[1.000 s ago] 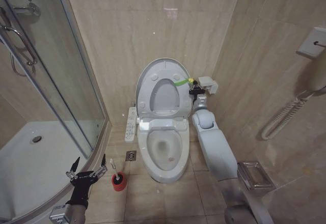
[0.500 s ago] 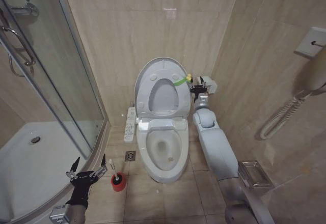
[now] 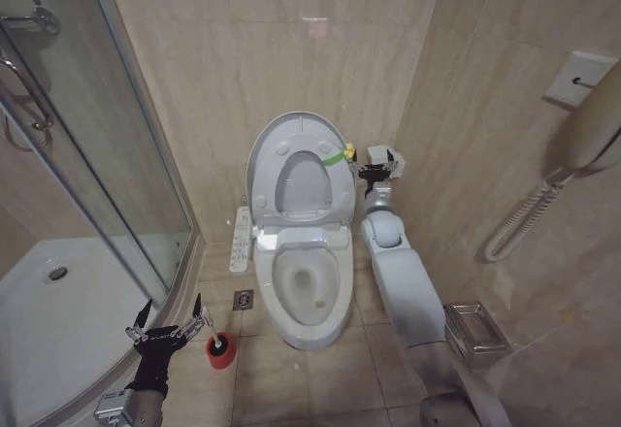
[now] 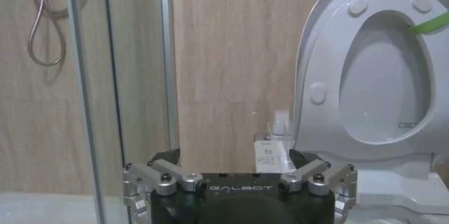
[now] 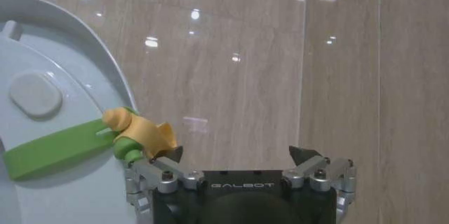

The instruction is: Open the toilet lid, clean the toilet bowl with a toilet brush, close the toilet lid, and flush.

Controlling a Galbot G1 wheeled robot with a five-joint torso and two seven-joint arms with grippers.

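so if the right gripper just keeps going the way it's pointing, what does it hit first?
Probably the tiled wall. The right gripper is open beside the raised toilet lid; its fingertips frame bare tile. The yellow-green loop sits at one fingertip and could get brushed; depth is unclear.

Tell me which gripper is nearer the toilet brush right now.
Left. The left gripper hangs open just beside the toilet brush standing in its red holder on the floor. The right gripper is open up beside the raised toilet lid, far from it.

White toilet lid (image 3: 291,170), yellow-green loop (image 3: 335,157), red holder (image 3: 219,351), beige wall tiles (image 3: 291,49)
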